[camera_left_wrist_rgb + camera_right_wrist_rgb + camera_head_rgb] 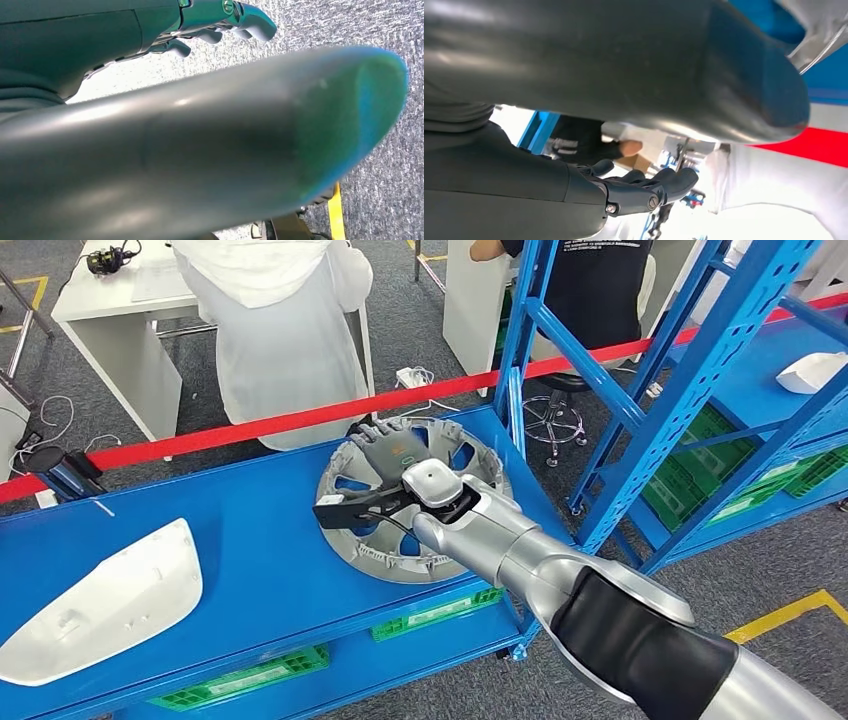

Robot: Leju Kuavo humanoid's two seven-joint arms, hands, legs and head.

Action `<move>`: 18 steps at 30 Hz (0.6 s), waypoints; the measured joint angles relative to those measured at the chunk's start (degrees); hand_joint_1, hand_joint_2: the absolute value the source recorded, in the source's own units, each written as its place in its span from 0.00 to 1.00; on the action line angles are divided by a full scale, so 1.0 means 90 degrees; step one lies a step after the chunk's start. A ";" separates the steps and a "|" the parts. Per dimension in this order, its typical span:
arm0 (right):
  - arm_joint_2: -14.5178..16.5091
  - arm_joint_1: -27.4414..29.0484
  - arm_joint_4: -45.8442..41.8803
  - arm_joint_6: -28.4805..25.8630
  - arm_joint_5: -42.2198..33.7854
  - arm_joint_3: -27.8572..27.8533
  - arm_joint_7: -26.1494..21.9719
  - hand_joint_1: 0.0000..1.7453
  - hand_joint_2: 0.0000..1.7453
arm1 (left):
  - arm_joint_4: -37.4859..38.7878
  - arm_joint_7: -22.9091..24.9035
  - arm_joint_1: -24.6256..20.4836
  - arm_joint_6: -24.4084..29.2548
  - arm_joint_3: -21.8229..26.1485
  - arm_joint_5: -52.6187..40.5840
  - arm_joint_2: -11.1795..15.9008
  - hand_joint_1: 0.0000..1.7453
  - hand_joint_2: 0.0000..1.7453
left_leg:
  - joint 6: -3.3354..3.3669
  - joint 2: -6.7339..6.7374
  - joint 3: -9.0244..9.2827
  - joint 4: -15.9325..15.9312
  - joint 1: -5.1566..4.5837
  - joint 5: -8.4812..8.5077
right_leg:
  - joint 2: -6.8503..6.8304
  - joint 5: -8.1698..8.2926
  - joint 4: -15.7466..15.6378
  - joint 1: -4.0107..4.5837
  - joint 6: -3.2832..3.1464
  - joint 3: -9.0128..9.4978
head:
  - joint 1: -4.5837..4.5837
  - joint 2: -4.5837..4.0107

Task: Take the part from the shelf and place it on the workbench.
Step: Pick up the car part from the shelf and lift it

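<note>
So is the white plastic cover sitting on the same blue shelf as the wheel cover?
Yes, the white plastic cover lies at the other end of the blue shelf from the wheel cover.

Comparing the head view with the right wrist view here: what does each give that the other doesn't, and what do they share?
Head view: the whole silver wheel cover lying on the blue shelf, the right hand over its middle, and a white part further left on that shelf. Right wrist view: seen from close behind the hand, a clear gap between the thick thumb and the dark fingers, with nothing in it. Both: the red tape, a person in black, and some of the wheel cover's rim.
</note>
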 joint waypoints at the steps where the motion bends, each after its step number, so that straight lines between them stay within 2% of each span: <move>1: 0.0024 0.0023 0.0000 0.0025 -0.0078 0.0000 -0.0026 0.00 0.00 | -0.0001 0.0008 0.0000 0.0002 0.0001 -0.0002 -0.0001 0.00 0.00 | -0.0001 0.0001 0.0002 0.0000 0.0002 0.0000 | 0.0000 -0.0002 0.0001 0.0001 0.0002 0.0000 | -0.0001 0.0000; 9: 0.0144 0.0583 -0.0101 0.0087 -0.0812 -0.0052 -0.0102 0.00 0.00 | -0.0004 0.0067 0.0003 0.0021 0.0008 -0.0019 -0.0002 0.00 0.00 | -0.0006 0.0001 0.0006 -0.0004 0.0021 -0.0003 | -0.0001 -0.0011 0.0007 0.0020 -0.0001 -0.0001 | 0.0000 0.0000; 18: 0.0261 0.1130 -0.0194 0.0314 -0.1100 -0.0117 -0.0131 0.00 0.00 | -0.0004 0.0050 0.0001 0.0090 0.0056 -0.0026 -0.0002 0.00 0.00 | -0.0009 0.0002 0.0006 -0.0004 0.0021 -0.0005 | 0.0001 -0.0014 0.0010 0.0023 -0.0004 -0.0003 | -0.0001 0.0000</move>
